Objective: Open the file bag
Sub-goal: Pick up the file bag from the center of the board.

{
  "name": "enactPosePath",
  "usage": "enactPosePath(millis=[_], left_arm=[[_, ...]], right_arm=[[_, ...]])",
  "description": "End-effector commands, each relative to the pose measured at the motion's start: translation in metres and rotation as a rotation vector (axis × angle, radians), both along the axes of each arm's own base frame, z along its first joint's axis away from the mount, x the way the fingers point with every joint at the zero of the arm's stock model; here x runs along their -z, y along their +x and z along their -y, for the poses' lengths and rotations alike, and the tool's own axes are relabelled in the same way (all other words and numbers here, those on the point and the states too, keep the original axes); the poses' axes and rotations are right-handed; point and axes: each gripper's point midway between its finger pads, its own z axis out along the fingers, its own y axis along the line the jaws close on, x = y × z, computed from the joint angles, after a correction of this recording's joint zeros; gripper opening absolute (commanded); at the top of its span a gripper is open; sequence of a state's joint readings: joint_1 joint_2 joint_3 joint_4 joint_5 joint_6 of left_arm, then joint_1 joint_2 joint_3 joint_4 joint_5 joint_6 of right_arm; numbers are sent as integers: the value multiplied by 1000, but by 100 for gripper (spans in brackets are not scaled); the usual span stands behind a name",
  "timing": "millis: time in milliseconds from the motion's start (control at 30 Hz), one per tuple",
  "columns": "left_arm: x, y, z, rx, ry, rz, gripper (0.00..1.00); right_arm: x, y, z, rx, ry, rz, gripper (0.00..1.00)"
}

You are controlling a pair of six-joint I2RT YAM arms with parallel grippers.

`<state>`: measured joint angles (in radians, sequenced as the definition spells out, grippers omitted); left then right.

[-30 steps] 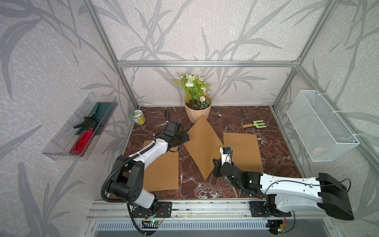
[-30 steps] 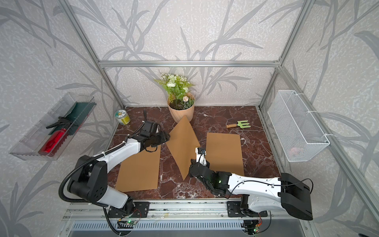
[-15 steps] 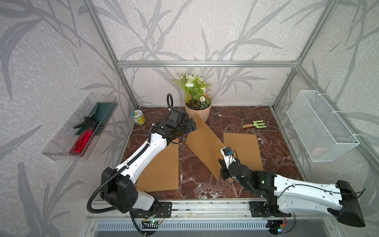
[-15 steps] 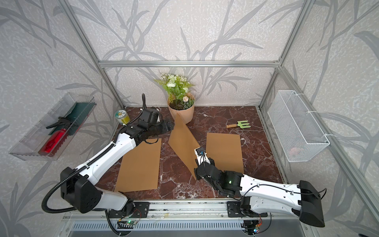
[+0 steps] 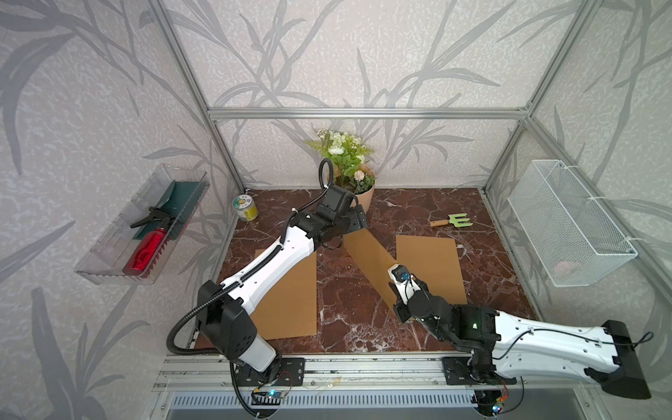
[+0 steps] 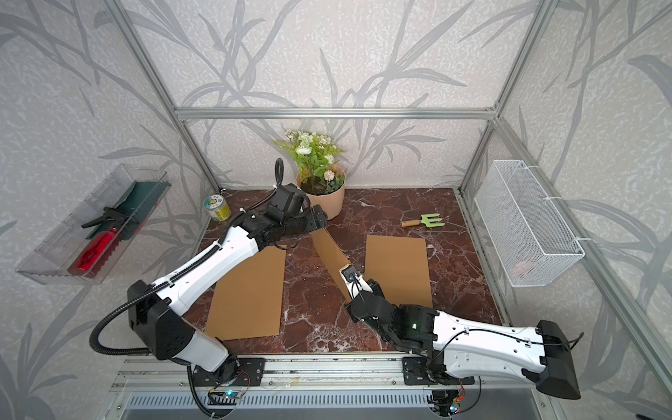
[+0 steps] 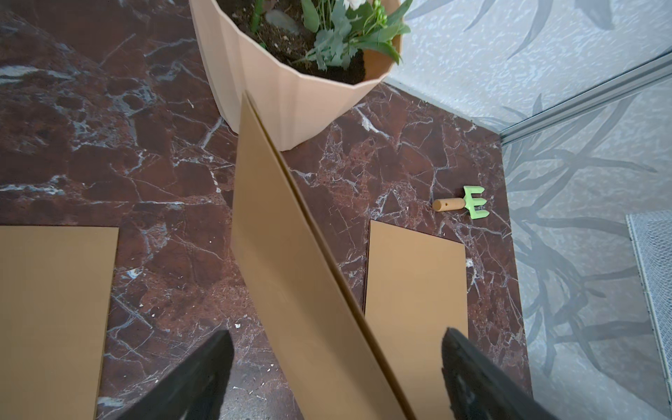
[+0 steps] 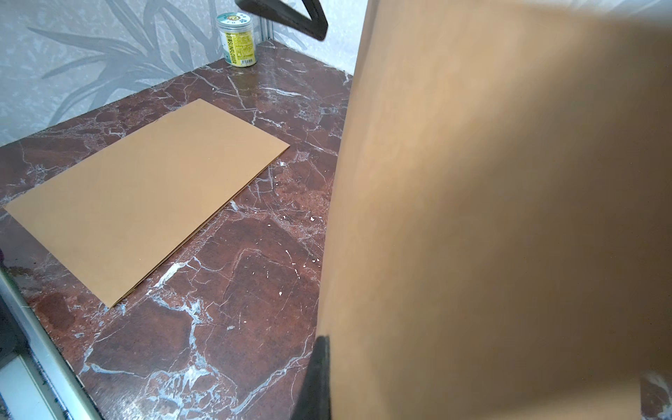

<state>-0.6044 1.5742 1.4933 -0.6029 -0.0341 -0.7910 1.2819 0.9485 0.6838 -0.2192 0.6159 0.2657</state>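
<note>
Gripping file bag at near end: right end effector | left end effector spread, straddling far end

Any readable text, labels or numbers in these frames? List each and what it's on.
"SUNFLOWER": sideways on the yellow label of the jar, right wrist view.
Marks before that word, the label's fine print and the lid print: too blurred to read.
Raised file bag: no text visible.
</note>
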Motion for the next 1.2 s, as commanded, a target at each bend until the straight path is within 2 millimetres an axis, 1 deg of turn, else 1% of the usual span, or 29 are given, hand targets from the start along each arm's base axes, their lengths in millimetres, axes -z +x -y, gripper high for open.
enactPosePath(millis=[0,67,167,200,233,400,500,567,633,700,767,867,967,1033,1167], left_arm=[[-8,1,0,-33,3,1,90],[-9,2,1,-31,3,4,90],[-10,1,2,-27,8,1,87],[-10,1,1,-27,8,0,85],[-10,0,1,-24,6,-3,80],[-11,-4,2,-15,-4,-5,54],[-14,-6,1,-15,-7,1,34],[-14,-6,-1,-19,-1,4,16],[-15,-7,-2,-19,-3,6,0],[-16,-8,-2,-19,-6,9,0],[-18,-8,-3,-20,-8,14,0],[-23,-8,-4,-25,-16,28,0],[-30,-5,-6,-36,-25,61,0],[-34,-5,-8,-45,-31,84,0],[-45,-3,-12,-47,-19,110,0]], right_arm=[[-17,2,0,3,-19,59,0],[-18,1,-1,-2,-34,68,0],[-18,0,-4,-7,-49,79,0],[-18,0,-5,-8,-53,81,0],[-18,0,-6,-9,-53,84,0],[-20,0,-11,-16,-63,96,0],[-23,0,-12,-17,-65,105,0],[-24,0,-13,-18,-65,109,0],[-25,0,-14,-19,-70,116,0],[-26,-1,-14,-17,-70,120,1],[-26,-2,-13,-18,-67,123,8],[-28,-5,-12,-26,-65,124,26],[-29,-10,-12,-54,-61,121,40],[-28,-15,-11,-74,-55,111,46],[-25,-22,-4,-97,-44,79,50]])
